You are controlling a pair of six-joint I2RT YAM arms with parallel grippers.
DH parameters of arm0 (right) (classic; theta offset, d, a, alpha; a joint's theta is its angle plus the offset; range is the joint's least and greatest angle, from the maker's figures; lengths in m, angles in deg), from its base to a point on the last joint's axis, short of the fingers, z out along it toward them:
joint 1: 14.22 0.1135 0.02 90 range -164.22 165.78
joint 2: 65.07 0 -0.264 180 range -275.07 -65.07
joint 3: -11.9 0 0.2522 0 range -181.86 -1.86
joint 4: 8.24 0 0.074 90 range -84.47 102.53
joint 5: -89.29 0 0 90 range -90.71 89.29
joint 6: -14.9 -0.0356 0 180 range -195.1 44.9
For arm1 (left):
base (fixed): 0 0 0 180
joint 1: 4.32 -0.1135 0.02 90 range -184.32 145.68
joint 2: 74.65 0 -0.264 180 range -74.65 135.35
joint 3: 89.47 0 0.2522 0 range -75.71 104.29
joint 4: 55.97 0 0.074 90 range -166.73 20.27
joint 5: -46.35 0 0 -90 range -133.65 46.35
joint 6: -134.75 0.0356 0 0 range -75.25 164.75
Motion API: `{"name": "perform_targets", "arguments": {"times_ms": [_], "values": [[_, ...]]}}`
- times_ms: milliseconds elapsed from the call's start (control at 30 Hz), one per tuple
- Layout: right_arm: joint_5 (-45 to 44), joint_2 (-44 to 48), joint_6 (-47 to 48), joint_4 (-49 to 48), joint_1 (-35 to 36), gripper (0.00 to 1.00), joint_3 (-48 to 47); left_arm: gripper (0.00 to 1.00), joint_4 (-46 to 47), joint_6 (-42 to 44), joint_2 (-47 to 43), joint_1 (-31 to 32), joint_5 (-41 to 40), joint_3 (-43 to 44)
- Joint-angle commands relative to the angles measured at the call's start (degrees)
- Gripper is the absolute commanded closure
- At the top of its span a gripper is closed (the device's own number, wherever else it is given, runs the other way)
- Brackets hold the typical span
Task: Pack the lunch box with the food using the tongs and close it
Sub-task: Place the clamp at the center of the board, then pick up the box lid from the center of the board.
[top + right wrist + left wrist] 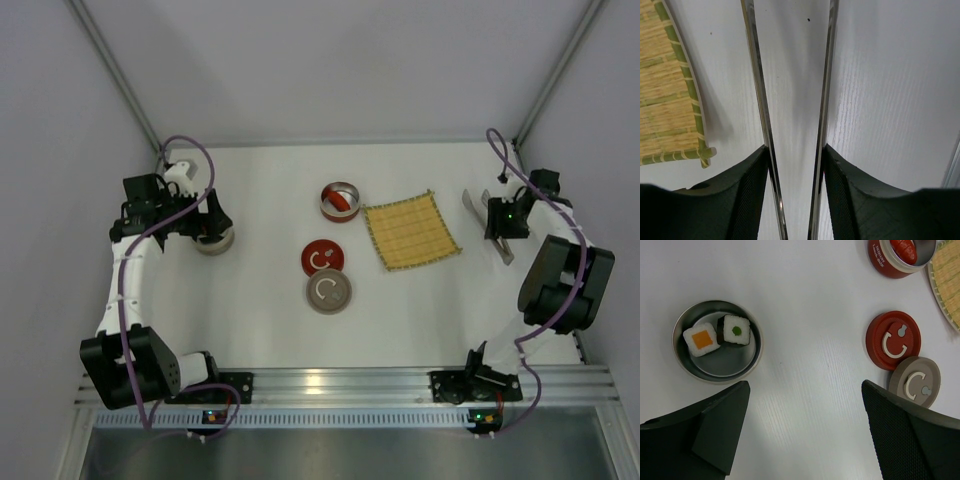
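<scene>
A: What is missed from overhead?
B: Under the left gripper (pixel 802 405), jaws released, two sushi rolls (pixel 702 339) are seen by its wrist camera in a grey tin (pixel 715 376). Farther off, a red sausage piece (pixel 903 249) lies in the red tin (pixel 882 262). The tongs (pixel 757 90), on the bench (pixel 805 300) beside the mat (pixel 665 90), are grasped by the right gripper (pixel 795 150) jaws.

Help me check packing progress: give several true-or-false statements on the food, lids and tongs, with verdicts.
1. Both sushi rolls lie in the grey tin. True.
2. The sausage piece shares that tin. False: it sits in the red tin.
3. Both lids are on. False: the red lid and grey lid lie on the table.
4. The right gripper has its jaws closed on the tongs. True.
5. The left gripper holds a roll. False: its jaws stand open, empty.
</scene>
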Motion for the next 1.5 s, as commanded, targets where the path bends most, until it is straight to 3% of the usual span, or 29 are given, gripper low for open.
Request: {"name": "perform_targets", "arguments": {"times_ms": [0, 300, 467, 633, 733, 900, 1100, 1267, 1467], "values": [[-0.18, 1.03, 1.86, -2.78, -0.75, 0.54, 1.51, 0.02, 0.31, 2.61, -1.08, 0.25, 1.27, -0.53], [0.7, 1.04, 3.8, -1.03, -0.84, 0.43, 5.03, 0.02, -4.34, 9.45, -1.51, 0.34, 5.32, -1.67], [1.05, 1.82, 3.8, 0.02, -0.84, 0.27, 5.12, 0.02, -7.86, 13.59, -2.04, 0.34, 4.89, -2.29], [2.8, 5.34, 4.06, 3.27, -0.84, 0.21, 4.16, 0.02, -10.06, 17.02, -2.39, 0.34, 4.27, -2.29], [5.61, 9.81, 4.59, 6.17, -0.84, 0.21, 2.85, 0.02, -12.25, 19.66, -2.31, 0.43, 5.32, -1.76], [20.17, 18.86, 6.61, 14.5, 0.56, 0.23, -1.19, 0.02, -20.05, 26.25, -1.17, 2.09, 9.87, -0.44], [31.98, 20.55, 4.25, 18.58, 13.29, 0.3, -1.12, 0.04, -23.69, 27.49, -0.2, 9.73, 14.55, -3.25], [35.4, 16.34, -1.72, 12.26, 26.2, 0.38, 2.4, 0.07, -19.04, 21.26, 1.03, 14.31, 18.67, -6.15], [38.58, 9.39, -5.42, 7.68, 33.24, 0.4, 2.05, 0.17, -11.67, 12.75, 6.38, 15.98, 25.44, -8.17]]}}
